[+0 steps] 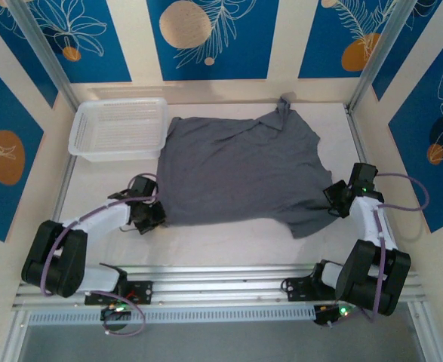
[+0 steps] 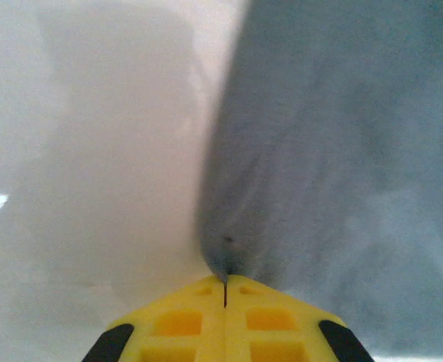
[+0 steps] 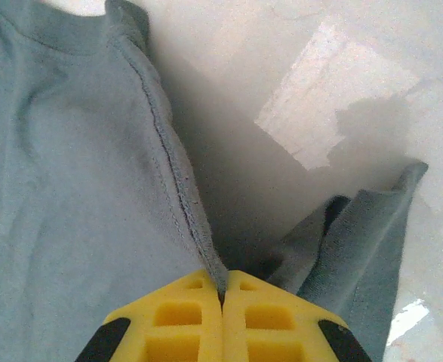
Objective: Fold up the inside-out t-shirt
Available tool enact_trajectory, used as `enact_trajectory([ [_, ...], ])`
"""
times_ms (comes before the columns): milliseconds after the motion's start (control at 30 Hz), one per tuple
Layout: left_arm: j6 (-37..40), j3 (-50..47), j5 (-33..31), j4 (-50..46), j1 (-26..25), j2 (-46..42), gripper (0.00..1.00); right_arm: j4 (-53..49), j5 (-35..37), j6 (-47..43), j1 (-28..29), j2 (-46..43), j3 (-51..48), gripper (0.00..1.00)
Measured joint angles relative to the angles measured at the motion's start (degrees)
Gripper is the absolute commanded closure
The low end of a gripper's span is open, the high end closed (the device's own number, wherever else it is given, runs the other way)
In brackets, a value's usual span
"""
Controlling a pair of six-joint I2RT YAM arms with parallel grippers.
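Observation:
The inside-out t-shirt [image 1: 240, 170], plain slate-grey, lies spread over the middle of the white table, with a twisted bit of cloth sticking up at its far edge. My left gripper [image 1: 155, 213] sits at the shirt's near left corner, and in the left wrist view my left gripper [image 2: 226, 280] is shut with the grey cloth [image 2: 334, 173] pinched between the yellow fingers. At the shirt's right side my right gripper [image 1: 334, 197] is shut on a stitched hem [image 3: 177, 177], which runs into the closed yellow jaws of my right gripper [image 3: 223, 288]. A sleeve [image 3: 364, 241] hangs beside it.
A white mesh-sided plastic basket [image 1: 120, 128] stands at the back left, touching the shirt's far left corner. Metal frame posts [image 1: 44, 53] rise at both back corners. A bare strip of table [image 1: 229, 245] runs between the shirt and the arm bases.

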Motion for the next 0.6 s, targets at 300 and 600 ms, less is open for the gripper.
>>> enact_trajectory([
  [300, 0.33, -0.07, 0.26, -3.17, 0.15, -7.10, 1.00, -3.39, 3.72, 4.02, -1.09, -9.46, -8.24, 1.00],
  [600, 1.07, 8.24, -0.74, -5.40, 1.75, -7.26, 1.00, -4.90, 1.42, 2.97, -1.40, -5.79, -1.38, 1.00],
])
